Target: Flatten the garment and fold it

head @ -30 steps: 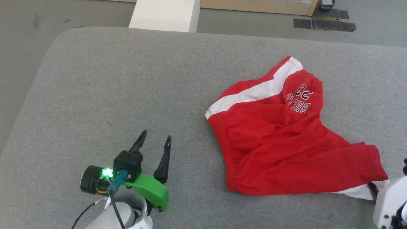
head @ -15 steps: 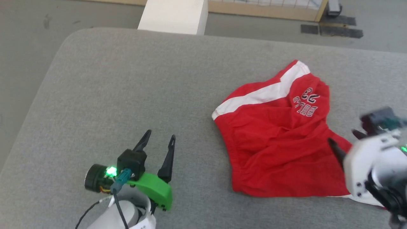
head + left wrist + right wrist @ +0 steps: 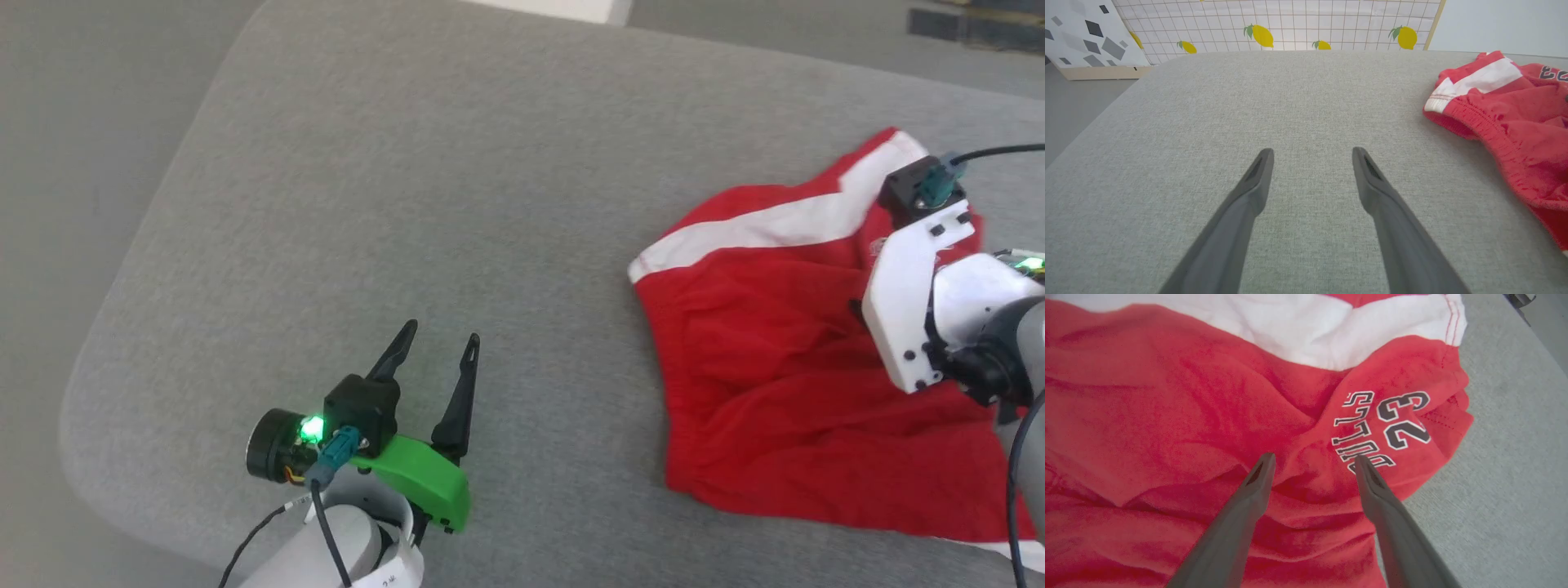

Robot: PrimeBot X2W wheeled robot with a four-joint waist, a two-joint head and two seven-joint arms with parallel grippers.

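The left gripper point(image 3: 441, 331) is open: its two dark fingers stand apart with nothing between them. In the left wrist view the left gripper point(image 3: 1312, 150) points across bare gray fabric of the desk point(image 3: 1306, 94). Behind the fingers, on the wrist, sit a bright green part point(image 3: 416, 482) and a small green light point(image 3: 311, 425). A black cable point(image 3: 326, 531) runs down from there.

The right gripper point(image 3: 1314, 456) is open too, and its fingers are spread over the garment point(image 3: 1167, 416). No fabric is between them. The tip of one finger lies at the beginning of the dark lettering point(image 3: 1384, 424), which ends in "23"; the other tip is over a deep fold in the red cloth. I cannot tell if the tips touch the fabric. In the head view the white wrist piece point(image 3: 914, 302) of the right arm covers part of the garment, so the fingers are hidden there.

The garment point(image 3: 775, 392) lies on the right side of the desk point(image 3: 408, 163), well apart from the left gripper. It is wrinkled and not flat, with several folds across the red cloth. A white stripe point(image 3: 759, 233) runs along its far edge. In the left wrist view the garment point(image 3: 1515, 122) shows a gathered elastic edge point(image 3: 1486, 122) turned toward the left gripper.

Beyond the desk stands a panel with a grid and yellow lemons point(image 3: 1261, 34), and beside it a board with gray shapes point(image 3: 1086, 36). The floor point(image 3: 82, 82) is gray.
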